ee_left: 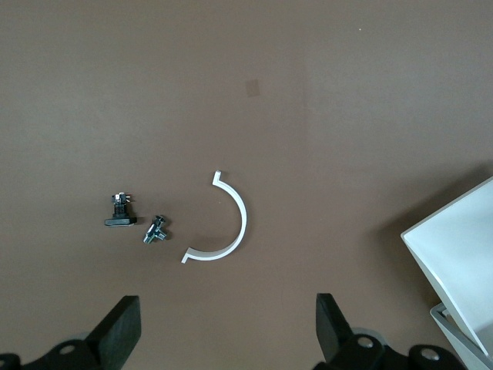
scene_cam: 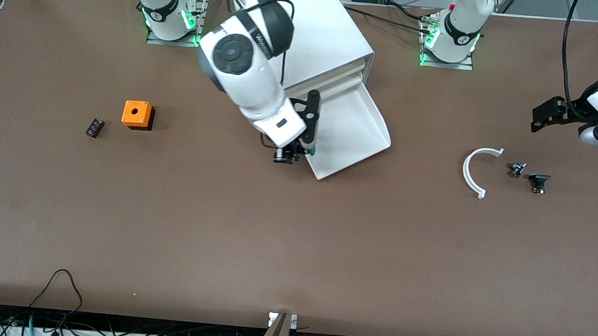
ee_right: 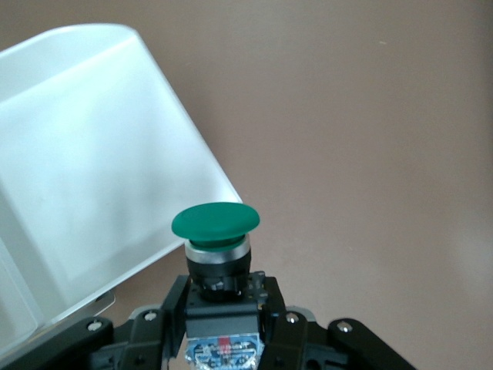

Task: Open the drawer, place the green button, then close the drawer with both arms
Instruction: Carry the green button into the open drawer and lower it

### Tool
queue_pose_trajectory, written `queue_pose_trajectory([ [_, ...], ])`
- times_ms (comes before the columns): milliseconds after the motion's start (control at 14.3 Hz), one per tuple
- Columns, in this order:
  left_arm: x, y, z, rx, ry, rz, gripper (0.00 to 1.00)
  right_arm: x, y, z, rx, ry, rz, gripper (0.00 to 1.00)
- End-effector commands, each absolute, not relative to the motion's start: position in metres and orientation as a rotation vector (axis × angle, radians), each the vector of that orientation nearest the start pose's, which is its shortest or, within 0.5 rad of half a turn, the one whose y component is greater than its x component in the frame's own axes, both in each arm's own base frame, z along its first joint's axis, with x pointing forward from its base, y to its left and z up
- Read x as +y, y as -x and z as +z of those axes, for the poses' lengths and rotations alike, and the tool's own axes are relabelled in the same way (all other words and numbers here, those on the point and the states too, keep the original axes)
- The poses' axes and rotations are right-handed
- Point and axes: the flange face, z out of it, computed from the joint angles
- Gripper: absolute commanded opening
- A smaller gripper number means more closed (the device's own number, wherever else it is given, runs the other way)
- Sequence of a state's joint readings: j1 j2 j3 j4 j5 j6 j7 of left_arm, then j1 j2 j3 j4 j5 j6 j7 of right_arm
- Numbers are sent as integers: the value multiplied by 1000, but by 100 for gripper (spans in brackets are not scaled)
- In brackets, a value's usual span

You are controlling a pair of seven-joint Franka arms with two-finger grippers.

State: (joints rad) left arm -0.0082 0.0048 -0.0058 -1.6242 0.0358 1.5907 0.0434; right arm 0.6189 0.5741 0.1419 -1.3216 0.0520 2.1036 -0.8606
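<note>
Button (ee_right: 215, 223) clamped in right gripper (scene_cam: 293, 154) beside open drawer (scene_cam: 355, 135) | left gripper (ee_left: 223, 331) apart, waiting | writing unreadable

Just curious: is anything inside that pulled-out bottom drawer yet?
The drawer shows only bare white floor. The right gripper, beside its corner, grips the green button. The arm covers one edge strip.
</note>
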Motion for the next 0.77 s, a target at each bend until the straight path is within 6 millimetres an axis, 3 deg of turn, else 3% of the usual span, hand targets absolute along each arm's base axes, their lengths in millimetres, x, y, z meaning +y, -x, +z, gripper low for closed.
queue_pose_trajectory([
  [0,-4,-560,603,75,3079,67,100,541,-523,423,-2322,2033,-288,30],
  [490,-5,-560,604,77,3079,64,100,599,-479,341,-2476,1892,-143,30],
  [700,-6,-563,606,82,3079,55,100,615,-465,326,-2512,1853,-124,30],
])
